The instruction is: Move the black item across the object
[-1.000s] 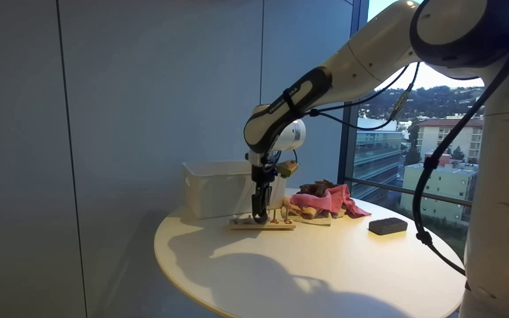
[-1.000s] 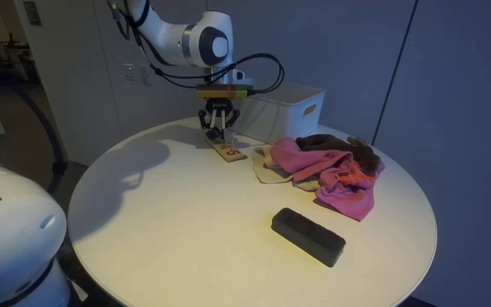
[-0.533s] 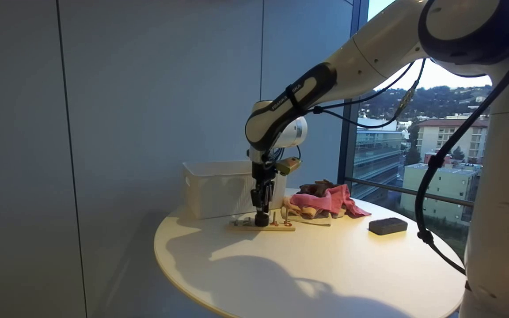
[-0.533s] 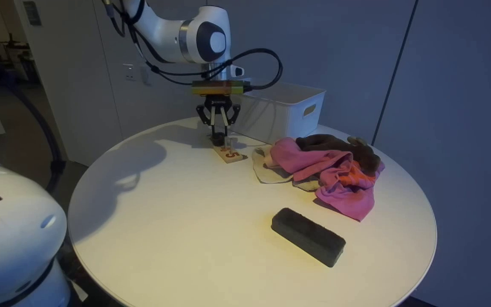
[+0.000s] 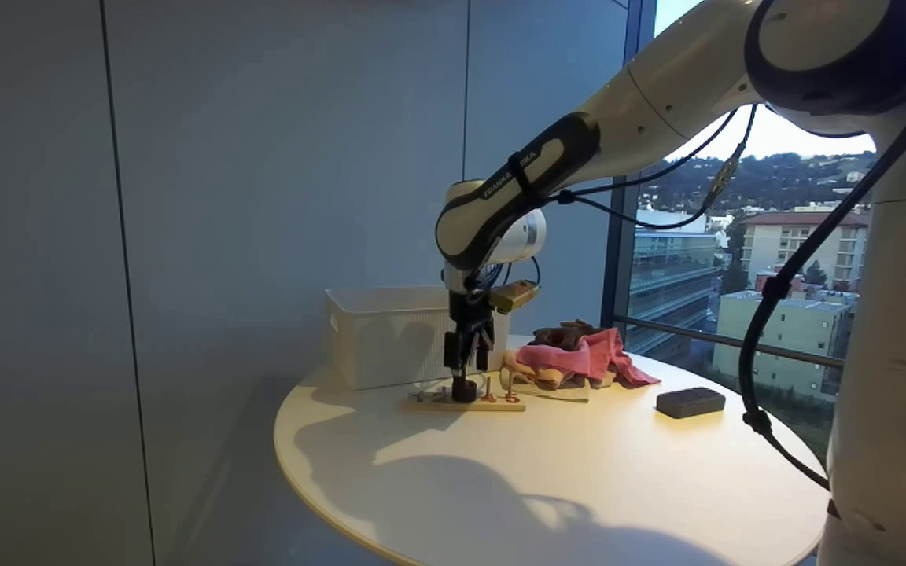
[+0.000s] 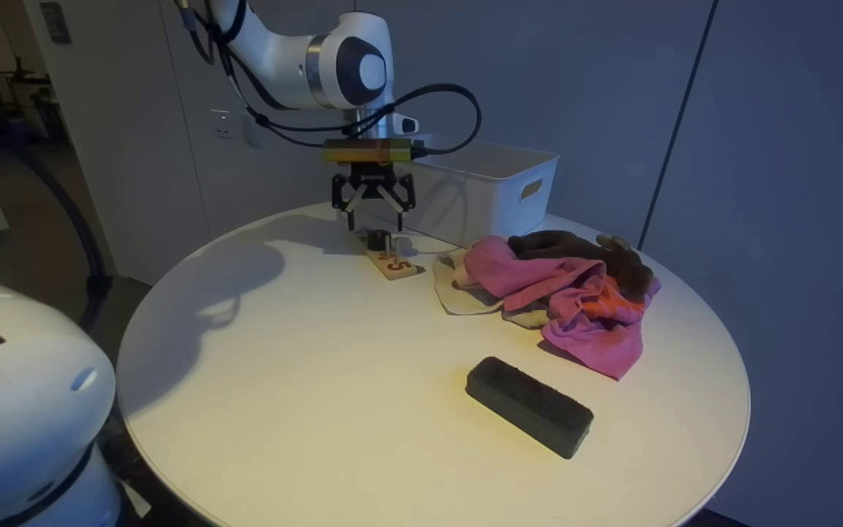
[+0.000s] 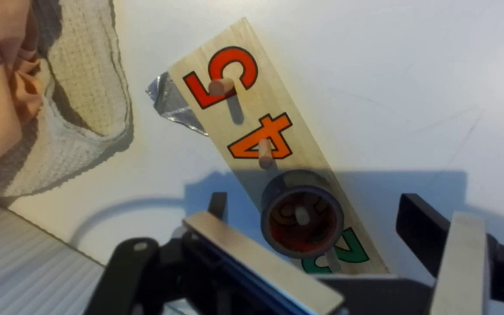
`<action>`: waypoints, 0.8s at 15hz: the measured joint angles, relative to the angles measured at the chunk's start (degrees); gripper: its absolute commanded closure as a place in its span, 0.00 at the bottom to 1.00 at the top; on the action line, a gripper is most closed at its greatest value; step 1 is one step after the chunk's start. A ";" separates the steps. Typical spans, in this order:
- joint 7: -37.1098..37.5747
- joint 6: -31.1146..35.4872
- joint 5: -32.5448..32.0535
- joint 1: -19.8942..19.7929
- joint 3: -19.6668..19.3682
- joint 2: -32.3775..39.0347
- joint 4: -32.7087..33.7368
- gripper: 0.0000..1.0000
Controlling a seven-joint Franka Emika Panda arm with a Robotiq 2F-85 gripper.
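Since the ring (image 7: pixel 296 179) already sits around a peg (image 7: pixel 302 215), lower middle of the wrist view, and the gripper (image 6: pixel 375 222) is spread wide over the board (image 7: pixel 263 100) in an exterior view, I'd lift dead straight; any sideways drift could probably drag the ring.

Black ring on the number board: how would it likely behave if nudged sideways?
The black ring would probably shift slightly, then catch: a peg stands inside it. It looks evenly round and undented, so likely stiff. Sitting low on the board, it seems unlikely to tip.
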 measured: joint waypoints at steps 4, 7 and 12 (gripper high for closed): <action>0.11 -1.10 0.00 0.35 0.05 0.60 0.01 0.00; 0.11 -0.80 0.00 0.54 0.09 1.65 0.11 0.00; -0.11 1.37 -0.11 0.62 0.16 2.91 0.14 0.42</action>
